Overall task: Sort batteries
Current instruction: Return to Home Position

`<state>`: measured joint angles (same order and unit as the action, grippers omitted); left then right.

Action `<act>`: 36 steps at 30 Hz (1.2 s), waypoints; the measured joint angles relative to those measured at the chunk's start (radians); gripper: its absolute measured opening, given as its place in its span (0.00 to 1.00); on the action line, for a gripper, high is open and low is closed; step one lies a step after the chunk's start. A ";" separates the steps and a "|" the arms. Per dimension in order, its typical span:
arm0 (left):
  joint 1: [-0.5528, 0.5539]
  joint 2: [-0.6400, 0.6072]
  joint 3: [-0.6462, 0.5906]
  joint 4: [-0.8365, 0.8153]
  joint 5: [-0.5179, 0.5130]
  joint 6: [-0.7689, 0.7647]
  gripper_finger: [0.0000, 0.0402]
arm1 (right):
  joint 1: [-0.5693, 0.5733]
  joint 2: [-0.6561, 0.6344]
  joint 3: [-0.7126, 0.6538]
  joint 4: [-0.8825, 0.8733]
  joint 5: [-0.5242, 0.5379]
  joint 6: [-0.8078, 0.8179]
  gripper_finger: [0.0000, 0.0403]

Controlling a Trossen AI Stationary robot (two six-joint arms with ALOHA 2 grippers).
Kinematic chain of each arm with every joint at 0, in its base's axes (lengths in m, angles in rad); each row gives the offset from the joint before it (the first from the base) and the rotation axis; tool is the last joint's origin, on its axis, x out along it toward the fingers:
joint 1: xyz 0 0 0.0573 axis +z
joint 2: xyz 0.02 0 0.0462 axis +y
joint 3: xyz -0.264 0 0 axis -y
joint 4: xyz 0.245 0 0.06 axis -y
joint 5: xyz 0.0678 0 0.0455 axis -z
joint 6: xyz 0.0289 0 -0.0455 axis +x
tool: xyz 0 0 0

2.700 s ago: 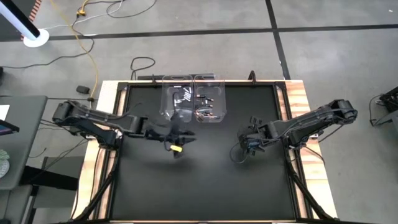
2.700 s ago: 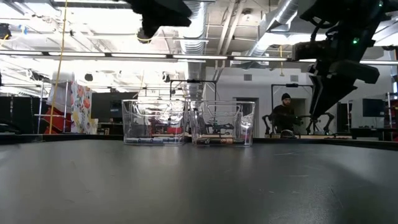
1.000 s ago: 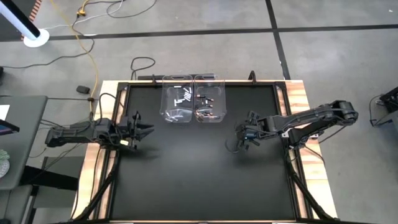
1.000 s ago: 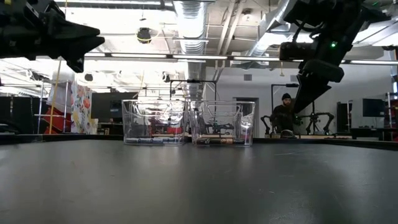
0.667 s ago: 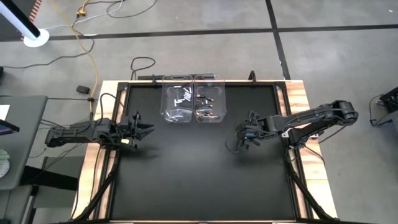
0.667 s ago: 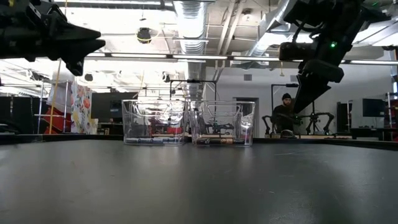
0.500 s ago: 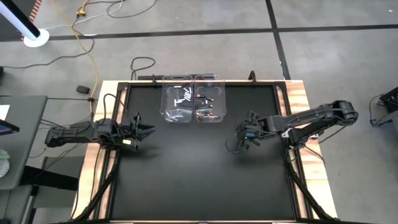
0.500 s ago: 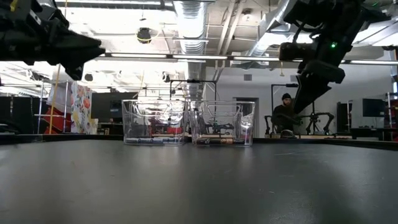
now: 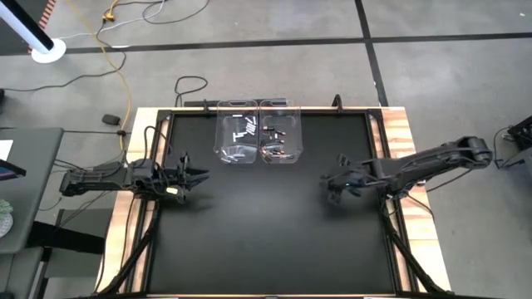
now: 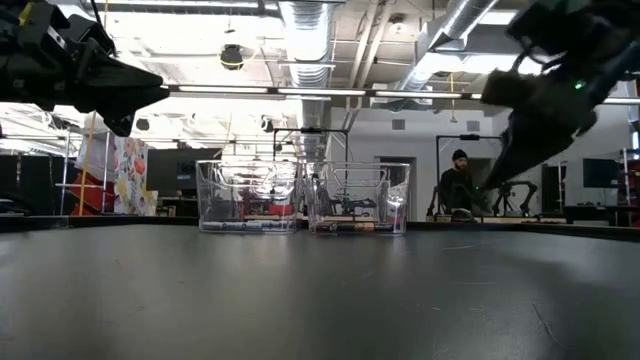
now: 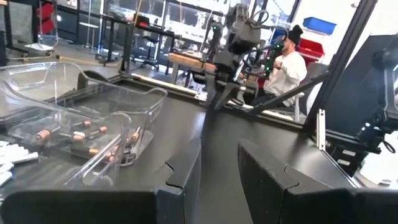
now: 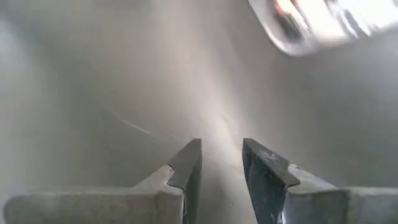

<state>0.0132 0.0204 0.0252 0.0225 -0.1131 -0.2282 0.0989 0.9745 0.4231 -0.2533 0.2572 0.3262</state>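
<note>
Two clear bins stand side by side at the far edge of the black bench (image 9: 266,232), ahead of both hands. The left hand (image 9: 202,176) hovers near the bench's side, its fingers parted and empty. The bin (image 9: 221,143) nearer to it holds the white batteries (image 9: 245,130). The right hand (image 9: 329,184), likewise released and empty, hangs over bare bench. The dark batteries (image 9: 274,151) lie in the bin (image 9: 297,143) on its side. The left wrist view shows those batteries' copper-coloured ends (image 11: 81,132). That view and the low view show a seated person (image 10: 458,186) beyond the bench.
</note>
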 joint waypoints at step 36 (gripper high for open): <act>0.000 0.000 0.000 -0.009 -0.004 0.000 0.25 | -0.086 -0.973 -0.416 0.276 -0.274 -0.076 0.33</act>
<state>0.0132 0.0206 0.0254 0.0135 -0.1169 -0.2283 0.0130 0.0011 0.0071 0.0227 -0.0170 0.2502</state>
